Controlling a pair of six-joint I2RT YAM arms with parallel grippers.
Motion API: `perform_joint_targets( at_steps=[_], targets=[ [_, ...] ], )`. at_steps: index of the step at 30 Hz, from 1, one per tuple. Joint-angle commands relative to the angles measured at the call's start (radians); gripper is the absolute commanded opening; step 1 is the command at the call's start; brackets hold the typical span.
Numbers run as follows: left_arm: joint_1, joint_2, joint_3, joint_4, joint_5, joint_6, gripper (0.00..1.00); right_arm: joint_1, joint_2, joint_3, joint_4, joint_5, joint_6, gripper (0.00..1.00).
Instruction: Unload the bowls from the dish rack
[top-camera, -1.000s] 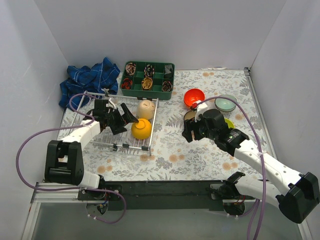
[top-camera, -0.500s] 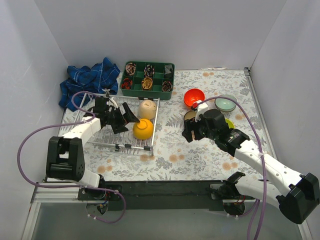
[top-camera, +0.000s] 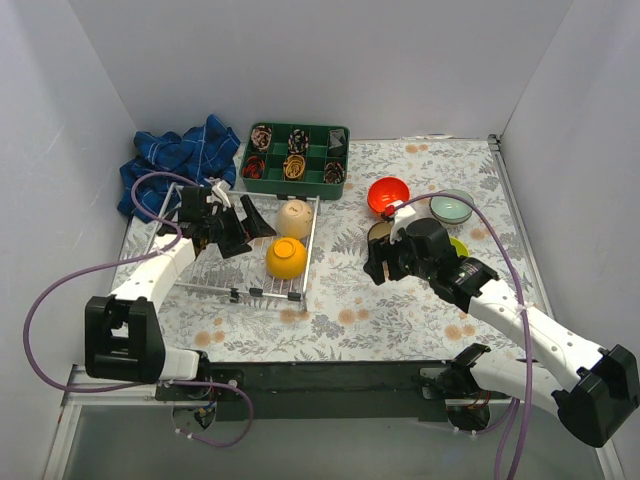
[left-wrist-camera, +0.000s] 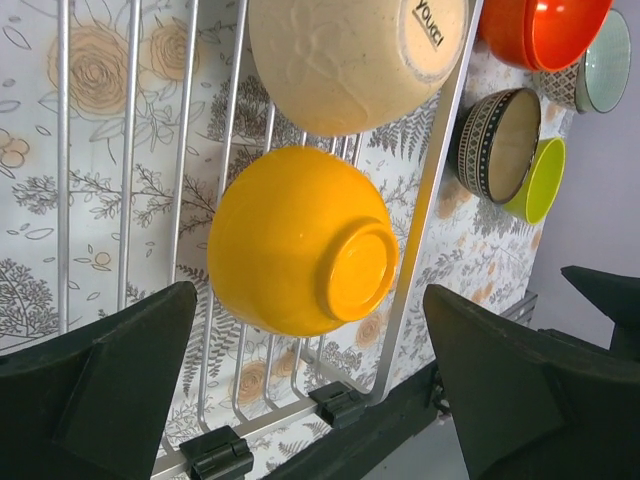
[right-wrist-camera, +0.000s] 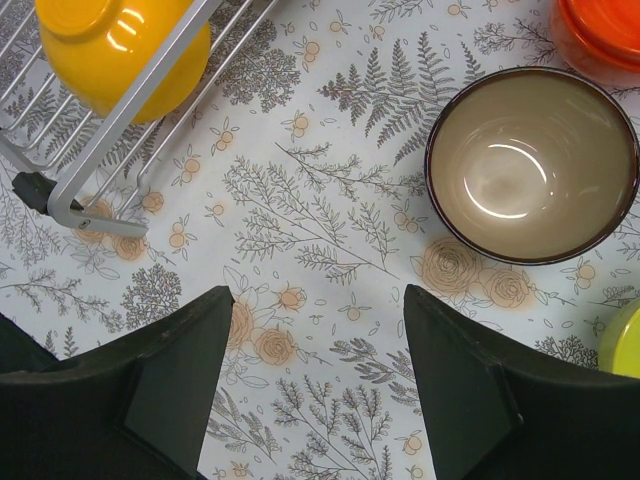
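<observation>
So the left arm's moved up a bit over the same part of the dish rack (top-camera: 200, 272) since a second ago, while the right arm looks parked in the same spot. We can see the left gripper (top-camera: 250, 235) with its jaws spread as wide as they go and nothing in them – in the wrist view the yellow-orange bowl (left-wrist-camera: 300, 250) sits between the two fingers, upside down on the rack wires. The beige bowl (left-wrist-camera: 350, 60) is just beside it in the rack, base showing too, up against the rack's right rail. The right gripper (right-wrist-camera: 318, 300) is also empty, jaws well apart, hanging over the flowery table cover (top-camera: 380, 310) between the rack's near corner and the dark brown bowl (right-wrist-camera: 530, 165). That one's upright on the table – with the red bowl (top-camera: 388, 194), the pale teal bowl (top-camera: 451, 209) and the lime green bowl (top-camera: 458, 245) clustered around it.
</observation>
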Motion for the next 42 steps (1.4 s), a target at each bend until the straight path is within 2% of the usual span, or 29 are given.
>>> perform_joint_targets(
  at_steps=[1,29,36,42],
  targets=[
    [-0.005,0.025,-0.023,0.02,0.095,0.0,0.98,0.004,0.007,0.018,0.014,-0.014,0.016,0.77],
    [-0.005,0.173,-0.071,0.096,0.161,-0.012,0.98,0.002,0.017,0.001,0.026,-0.014,0.056,0.77],
    [-0.005,0.168,-0.068,0.09,0.112,-0.033,0.98,0.002,0.014,0.003,0.028,-0.014,0.067,0.77],
    [-0.005,0.185,-0.103,0.122,0.129,-0.05,0.98,0.002,0.01,-0.007,0.032,-0.014,0.079,0.77]
  ],
)
